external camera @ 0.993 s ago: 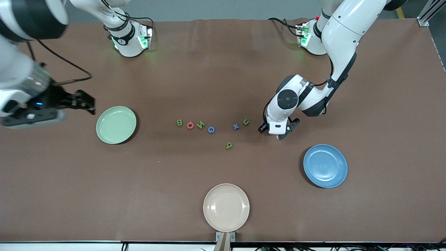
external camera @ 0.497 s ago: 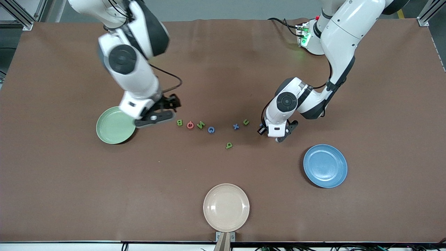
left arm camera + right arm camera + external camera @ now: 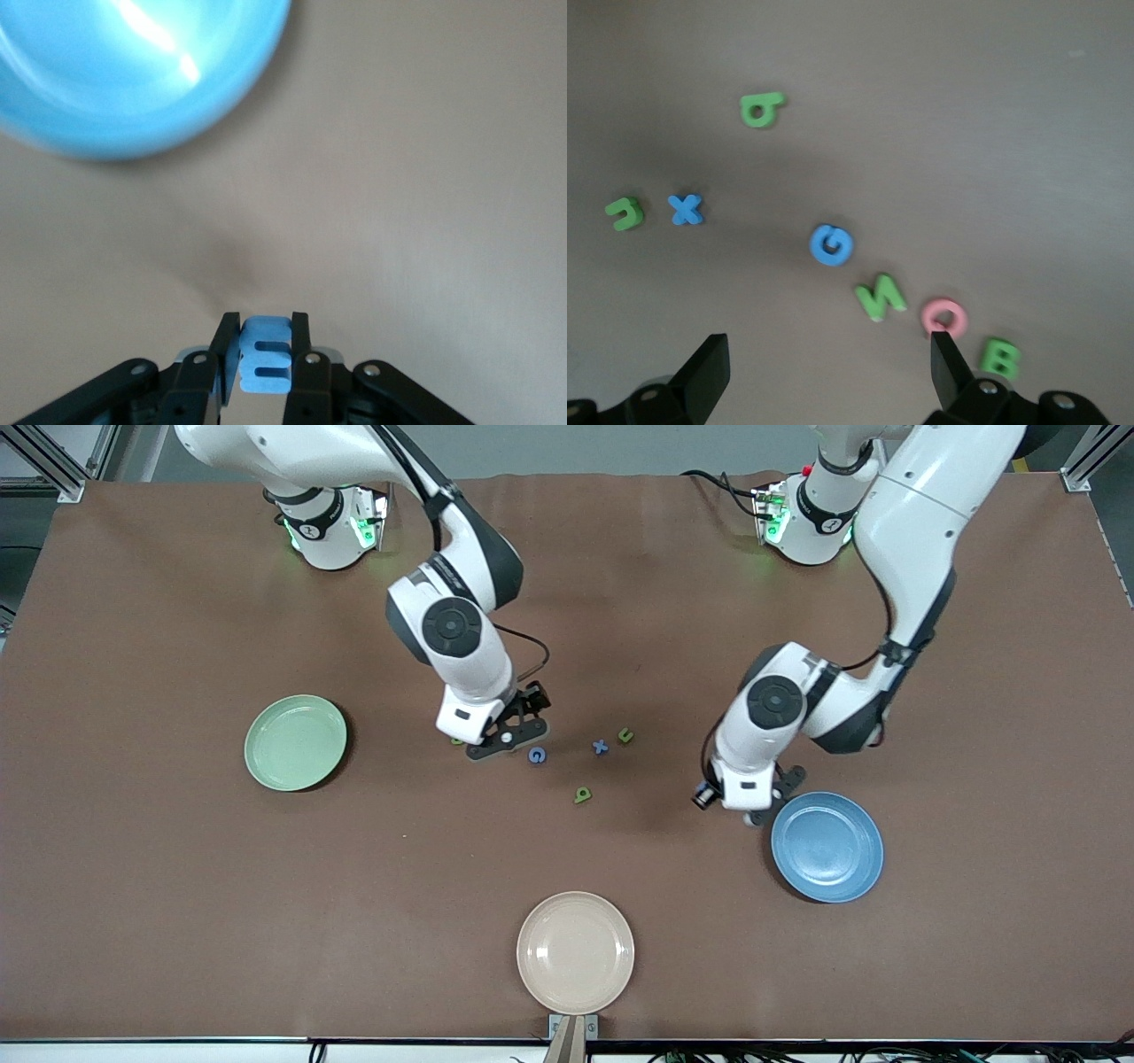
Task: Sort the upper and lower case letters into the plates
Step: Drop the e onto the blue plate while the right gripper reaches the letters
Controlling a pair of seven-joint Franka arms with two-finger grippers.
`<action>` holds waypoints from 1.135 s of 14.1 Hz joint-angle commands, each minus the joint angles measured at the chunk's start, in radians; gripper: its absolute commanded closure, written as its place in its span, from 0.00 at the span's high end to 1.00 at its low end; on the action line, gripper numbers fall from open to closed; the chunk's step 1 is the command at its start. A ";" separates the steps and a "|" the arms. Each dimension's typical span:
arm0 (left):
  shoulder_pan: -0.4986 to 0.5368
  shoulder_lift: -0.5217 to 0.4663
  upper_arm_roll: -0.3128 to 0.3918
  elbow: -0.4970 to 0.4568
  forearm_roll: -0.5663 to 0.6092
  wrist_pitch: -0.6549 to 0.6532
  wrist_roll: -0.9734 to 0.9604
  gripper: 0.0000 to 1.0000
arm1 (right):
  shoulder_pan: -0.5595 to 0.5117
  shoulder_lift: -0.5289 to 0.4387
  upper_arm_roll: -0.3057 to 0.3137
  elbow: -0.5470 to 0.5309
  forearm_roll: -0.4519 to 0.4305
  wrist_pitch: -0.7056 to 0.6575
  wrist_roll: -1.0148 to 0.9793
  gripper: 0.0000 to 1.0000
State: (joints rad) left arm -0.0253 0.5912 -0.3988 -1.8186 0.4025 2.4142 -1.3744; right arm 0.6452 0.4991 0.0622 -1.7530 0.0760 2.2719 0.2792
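One blue letter (image 3: pixel 266 365) in left gripper (image 3: pixel 264 354)

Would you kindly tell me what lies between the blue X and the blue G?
Nothing: in the right wrist view, only bare brown table separates the blue X from the blue G.

The left gripper (image 3: pixel 266 341) clamps a blue letter (image 3: pixel 266 365), seemingly an E, near the blue plate (image 3: pixel 133 71).

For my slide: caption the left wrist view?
Left gripper pinching a blue letter E near the blue plate.
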 commanded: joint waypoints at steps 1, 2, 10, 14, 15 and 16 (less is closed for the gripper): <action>0.120 -0.010 -0.006 0.036 0.027 -0.037 0.203 0.00 | 0.034 0.070 -0.012 0.009 0.022 0.082 -0.011 1.00; 0.168 -0.001 -0.006 0.054 0.027 -0.037 0.291 0.00 | 0.051 0.093 -0.012 0.010 0.021 0.109 -0.006 1.00; 0.272 0.052 0.014 0.053 0.027 -0.038 0.431 1.00 | 0.067 0.170 -0.019 0.046 -0.094 0.118 -0.005 0.96; 0.243 0.012 -0.020 0.059 0.025 -0.119 0.358 1.00 | 0.056 0.213 -0.022 0.098 -0.101 0.118 -0.006 0.87; 0.225 0.009 -0.050 0.058 0.024 -0.136 0.295 1.00 | 0.057 0.222 -0.022 0.104 -0.102 0.118 -0.006 0.83; 0.190 0.009 -0.072 0.053 0.025 -0.154 0.209 1.00 | 0.057 0.226 -0.022 0.110 -0.102 0.118 -0.006 0.81</action>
State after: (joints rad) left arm 0.2223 0.6297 -0.4393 -1.7534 0.4107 2.3094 -1.0370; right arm 0.7053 0.6968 0.0370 -1.6773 -0.0081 2.3901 0.2734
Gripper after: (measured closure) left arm 0.000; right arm 0.128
